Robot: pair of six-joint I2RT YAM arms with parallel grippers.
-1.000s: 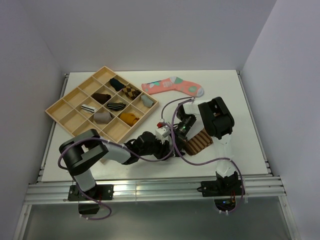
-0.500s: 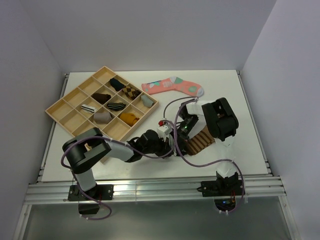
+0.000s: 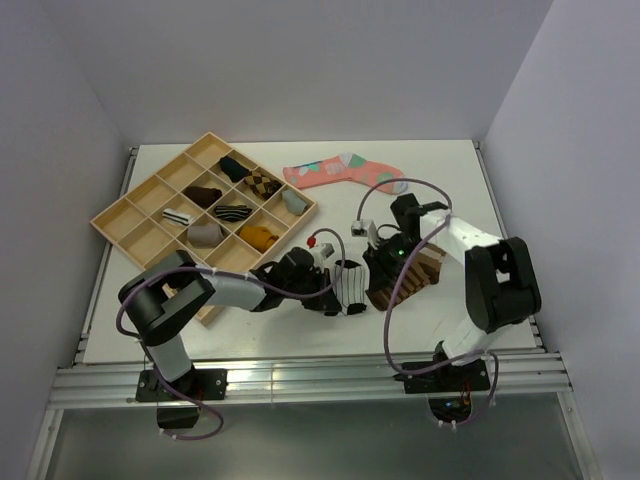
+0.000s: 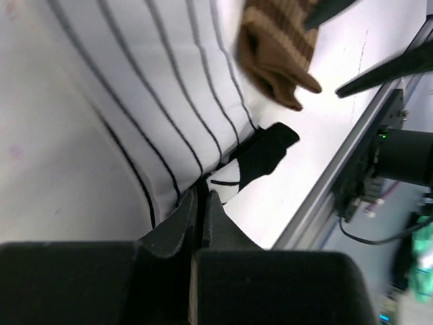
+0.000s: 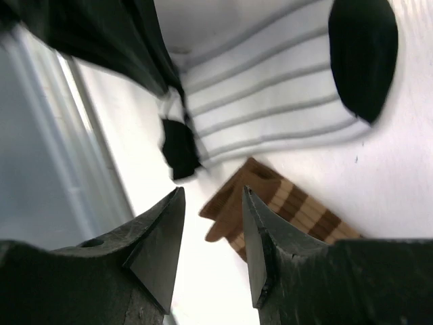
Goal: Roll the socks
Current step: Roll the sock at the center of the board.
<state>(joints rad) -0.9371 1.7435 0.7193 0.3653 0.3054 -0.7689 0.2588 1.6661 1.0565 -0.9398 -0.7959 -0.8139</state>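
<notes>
The short white sock with thin black stripes lies at the front middle of the table, its edge touching the brown sock with tan bands to its right. My left gripper is shut on the white sock's edge; the left wrist view shows the jaws pinching the striped cloth, with the brown sock beyond. My right gripper is open and empty, low over the brown sock's left end. In the right wrist view its open fingers frame the brown sock, with the white sock behind.
A wooden compartment tray with several rolled socks stands at the back left. A coral-pink sock lies flat at the back middle. The table's front edge and metal rail run just below the socks.
My right arm has unfolded and swung out to the right, its gripper now low beside the brown sock. The white sock now shows spread out beside my left gripper.
</notes>
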